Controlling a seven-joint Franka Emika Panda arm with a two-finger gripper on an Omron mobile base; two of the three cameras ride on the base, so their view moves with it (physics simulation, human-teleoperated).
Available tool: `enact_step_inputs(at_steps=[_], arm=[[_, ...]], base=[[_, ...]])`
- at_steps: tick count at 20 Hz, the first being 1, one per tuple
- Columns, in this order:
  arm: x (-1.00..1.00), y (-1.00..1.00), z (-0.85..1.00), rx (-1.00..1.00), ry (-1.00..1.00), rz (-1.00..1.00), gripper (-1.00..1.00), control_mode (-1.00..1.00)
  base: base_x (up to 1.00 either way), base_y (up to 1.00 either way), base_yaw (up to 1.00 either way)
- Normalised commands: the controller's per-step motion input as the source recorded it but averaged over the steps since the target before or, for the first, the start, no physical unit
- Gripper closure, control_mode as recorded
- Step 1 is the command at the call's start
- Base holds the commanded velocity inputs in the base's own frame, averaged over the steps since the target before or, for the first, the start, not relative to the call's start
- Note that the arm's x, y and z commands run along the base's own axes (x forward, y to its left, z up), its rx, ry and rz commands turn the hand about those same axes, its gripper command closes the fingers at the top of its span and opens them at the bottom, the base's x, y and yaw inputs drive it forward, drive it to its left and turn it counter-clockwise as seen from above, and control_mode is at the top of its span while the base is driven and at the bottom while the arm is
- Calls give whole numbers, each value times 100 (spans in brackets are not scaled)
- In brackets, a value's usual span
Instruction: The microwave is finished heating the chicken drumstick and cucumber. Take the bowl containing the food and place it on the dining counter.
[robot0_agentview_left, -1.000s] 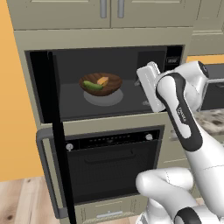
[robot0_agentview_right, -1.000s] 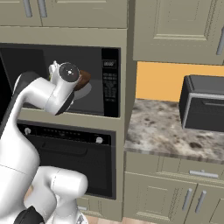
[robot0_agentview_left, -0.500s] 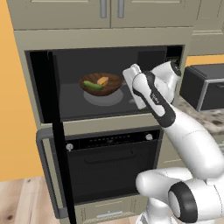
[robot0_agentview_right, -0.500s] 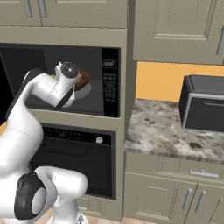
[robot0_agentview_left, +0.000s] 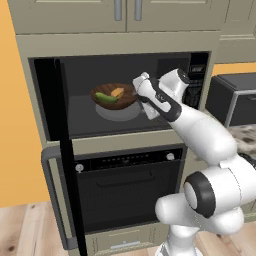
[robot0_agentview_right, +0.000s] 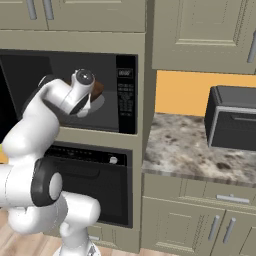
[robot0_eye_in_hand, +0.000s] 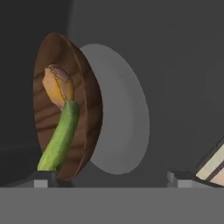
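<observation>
Progress is early: wide dark brown wooden bowl (robot0_agentview_left: 115, 96) sits inside the open black microwave (robot0_agentview_left: 125, 95), and the tool (robot0_eye_in_hand: 113, 178), spread wide and holding nothing, hovers beside it, so grabbing and carrying remain.

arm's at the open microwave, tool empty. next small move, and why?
Probably ease the open tool forward until its fingers straddle the near rim of the dark brown wooden bowl. The bowl sits on the pale grey turntable dish, holding the green cucumber and orange-tan drumstick, and the fingertips look short of it.
</observation>
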Motion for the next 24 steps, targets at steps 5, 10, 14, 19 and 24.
enact_step_inputs(at_steps=[5, 10, 14, 19, 24], arm=[[51, 13, -13, -1, 3, -5, -100, -100], [35, 12, -25, -3, 9, -2, -100, -100], [42, 13, -28, -4, 10, -2, -100, -100], [45, 11, -27, -2, 8, -2, -100, -100], [47, 13, -15, 0, 3, -1, -100, -100]], base=[[0, 0, 0], [0, 0, 0], [0, 0, 0], [0, 0, 0], [0, 0, 0]])
